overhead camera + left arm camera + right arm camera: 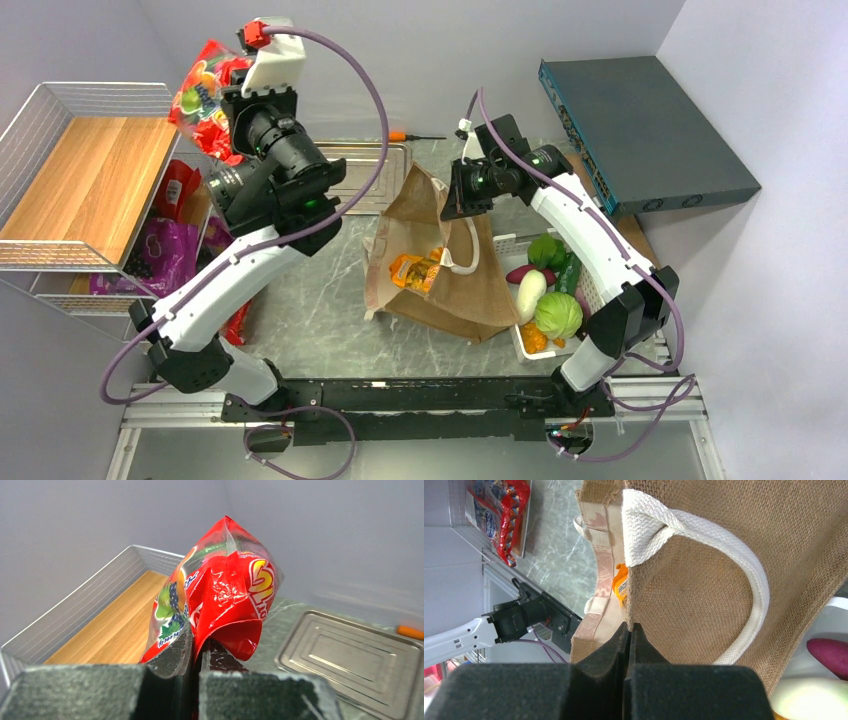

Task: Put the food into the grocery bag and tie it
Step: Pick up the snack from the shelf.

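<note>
My left gripper (199,652) is shut on a shiny red snack packet (220,592) and holds it up high at the back left, over the wire shelf; the packet also shows in the top view (203,92). The brown grocery bag (450,270) lies in the table's middle with its mouth held up. My right gripper (630,630) is shut on the bag's rim (689,580), beside a white loop handle (749,575). An orange packet (418,270) sits inside the bag and peeks out in the right wrist view (620,585).
A wire shelf with a wooden board (85,175) stands at the left, with more snack packets (165,245) below it. A metal tray (350,655) lies at the back. A white basket (592,290) at the right holds vegetables. A dark box (640,130) sits back right.
</note>
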